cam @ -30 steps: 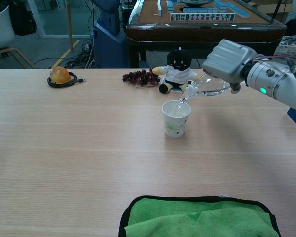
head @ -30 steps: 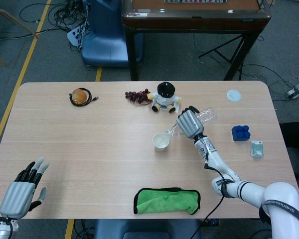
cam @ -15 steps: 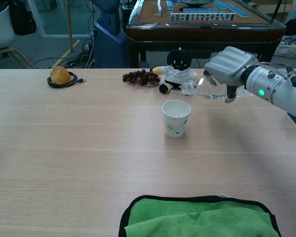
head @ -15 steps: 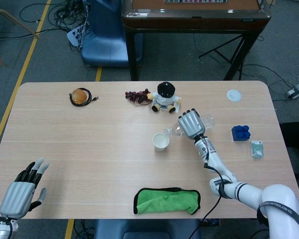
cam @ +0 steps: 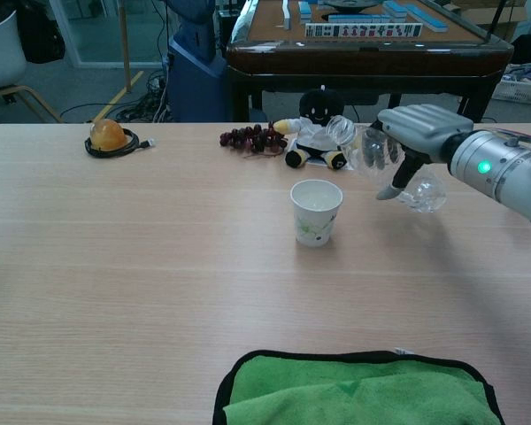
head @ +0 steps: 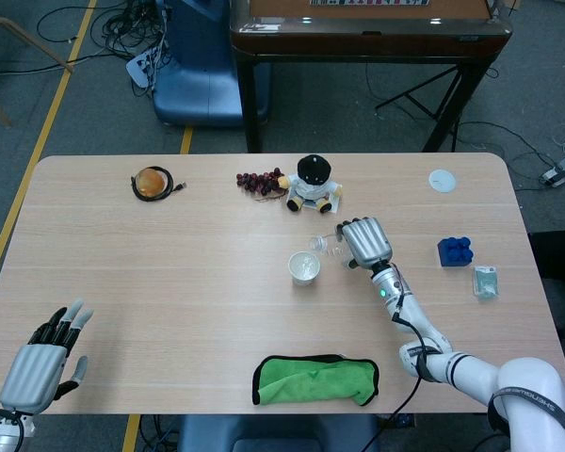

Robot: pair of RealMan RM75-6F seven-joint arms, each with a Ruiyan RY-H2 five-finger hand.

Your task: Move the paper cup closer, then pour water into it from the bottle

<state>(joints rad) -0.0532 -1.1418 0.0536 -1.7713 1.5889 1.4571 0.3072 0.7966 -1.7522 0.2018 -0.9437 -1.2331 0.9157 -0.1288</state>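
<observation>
Right robot hand holds the bottle beside the paper cup

Head view: the right robot hand (head: 364,241) grips a clear plastic bottle (head: 330,247) just right of the white paper cup (head: 304,268) standing mid-table (head: 169,264) — the left robot hand (head: 40,363) lies spread, holding nothing, at the near left edge.
Chest view: the bottle (cam: 372,158) is tilted, neck up-left — apart from the cup (cam: 316,212).

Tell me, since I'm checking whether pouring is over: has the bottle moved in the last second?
Yes. The bottle in the right hand has tipped back up, its mouth swinging away from the cup toward the doll.
</observation>
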